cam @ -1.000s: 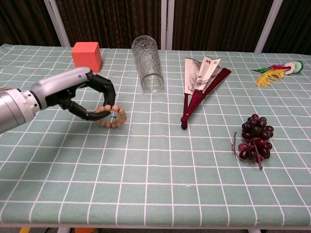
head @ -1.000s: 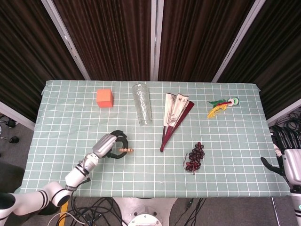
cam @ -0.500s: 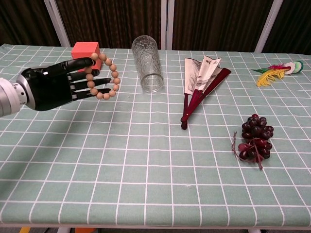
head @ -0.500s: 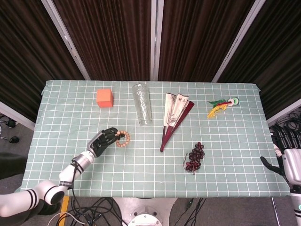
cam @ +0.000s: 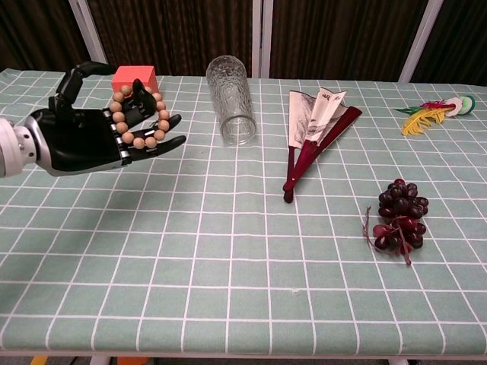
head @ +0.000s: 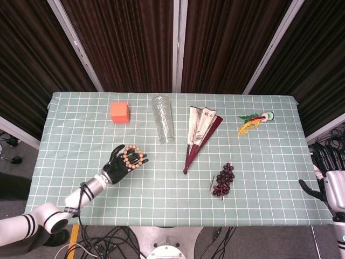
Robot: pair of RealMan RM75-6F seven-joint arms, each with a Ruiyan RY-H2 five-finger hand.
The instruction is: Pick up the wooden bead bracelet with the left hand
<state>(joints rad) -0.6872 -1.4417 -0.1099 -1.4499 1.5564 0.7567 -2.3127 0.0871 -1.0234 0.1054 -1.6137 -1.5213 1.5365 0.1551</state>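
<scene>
The wooden bead bracelet [head: 132, 157] lies across the upturned fingers of my left hand [head: 119, 166], lifted off the green checked tablecloth [head: 161, 189]. In the chest view the bracelet [cam: 138, 116] rests on the black palm side of the left hand [cam: 84, 141], whose fingers are spread under it and thumb raised. My right hand [head: 334, 186] hangs off the table's right edge, fingers apart and holding nothing.
An orange cube [cam: 135, 78] stands just behind the left hand. A clear glass [cam: 230, 99] lies on its side at the back middle, beside a folded fan [cam: 316, 125]. Dark grapes [cam: 399, 215] sit at the right, a feathered ornament [cam: 430, 112] at the back right.
The left hand lifted the bracelet off the cloth, turned palm up and drew back to the left; the bracelet now lies on its spread fingers. The right hand stayed still.
</scene>
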